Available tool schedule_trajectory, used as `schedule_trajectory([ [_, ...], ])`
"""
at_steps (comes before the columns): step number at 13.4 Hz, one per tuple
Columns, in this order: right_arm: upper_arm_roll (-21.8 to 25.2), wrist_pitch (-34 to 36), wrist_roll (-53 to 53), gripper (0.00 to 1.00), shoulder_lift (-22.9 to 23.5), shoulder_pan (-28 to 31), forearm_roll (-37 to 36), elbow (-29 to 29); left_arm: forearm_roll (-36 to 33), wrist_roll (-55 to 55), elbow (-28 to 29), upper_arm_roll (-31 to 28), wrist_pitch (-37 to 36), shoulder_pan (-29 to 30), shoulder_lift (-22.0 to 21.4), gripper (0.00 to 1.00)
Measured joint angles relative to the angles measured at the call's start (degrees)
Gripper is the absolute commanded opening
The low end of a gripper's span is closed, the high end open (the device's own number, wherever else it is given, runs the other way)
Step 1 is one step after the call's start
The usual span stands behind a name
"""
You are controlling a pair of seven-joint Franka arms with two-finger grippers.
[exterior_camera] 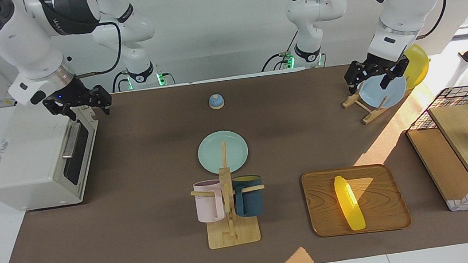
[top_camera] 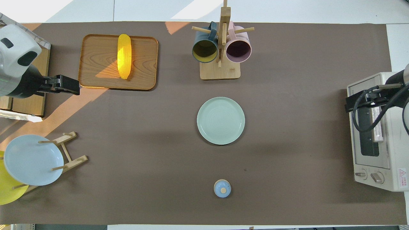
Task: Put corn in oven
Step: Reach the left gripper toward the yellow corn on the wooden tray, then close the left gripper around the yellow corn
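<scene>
The corn (exterior_camera: 349,202) lay on the wooden tray (exterior_camera: 387,220) toward the left arm's end of the table, untouched. The oven (exterior_camera: 32,160) sat at the right arm's end, its door apparently closed. The left gripper (exterior_camera: 371,78) hung spread and empty over the space between the tray and the plate rack (exterior_camera: 365,111); the right gripper (exterior_camera: 83,106), likewise spread and empty, hung over the oven's top edge.

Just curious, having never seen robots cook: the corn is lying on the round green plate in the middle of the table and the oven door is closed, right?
Not quite. The corn lies on the wooden tray, toward the left arm's end of the table; the green plate is bare. The facing view shows this. The oven door is indeed closed.
</scene>
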State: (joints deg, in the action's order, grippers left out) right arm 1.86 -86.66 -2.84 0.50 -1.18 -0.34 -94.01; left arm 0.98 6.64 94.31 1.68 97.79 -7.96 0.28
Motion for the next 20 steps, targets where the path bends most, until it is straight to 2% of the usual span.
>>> schedule_trajectory([
  [1,0.07,-0.24,0.0,1.0,-0.11,0.03,0.0,-0.61,0.64,0.0,0.04,-0.01,0.79,0.0,0.21,1.0],
  [3,0.2,-3.24,0.0,0.05,-0.71,0.08,0.0,-3.08,1.6,0.0,-0.11,0.01,1.93,0.0,1.54,1.0],
  [4,0.22,-5.12,0.0,0.0,-1.07,0.08,0.0,-4.43,1.83,0.0,-0.57,0.04,2.37,-0.02,2.95,1.0],
  [6,0.26,-7.17,0.0,0.0,-1.64,0.09,0.0,-6.1,1.98,0.0,-3.15,0.12,3.07,-0.05,7.69,1.0],
  [12,0.55,-12.78,-0.14,0.0,-1.96,1.46,-5.02,-10.25,2.0,-0.44,-16.55,0.36,8.95,-1.88,27.83,1.0],
  [15,0.65,-15.42,-1.86,0.0,-1.94,3.9,-6.85,-12.77,2.0,-2.82,-23.11,0.4,12.01,-2.52,36.9,1.0],
  [20,0.75,-18.42,-4.48,0.0,-1.9,8.22,-7.24,-16.5,1.99,-5.52,-26.25,0.28,18.87,-2.38,44.07,1.0],
])
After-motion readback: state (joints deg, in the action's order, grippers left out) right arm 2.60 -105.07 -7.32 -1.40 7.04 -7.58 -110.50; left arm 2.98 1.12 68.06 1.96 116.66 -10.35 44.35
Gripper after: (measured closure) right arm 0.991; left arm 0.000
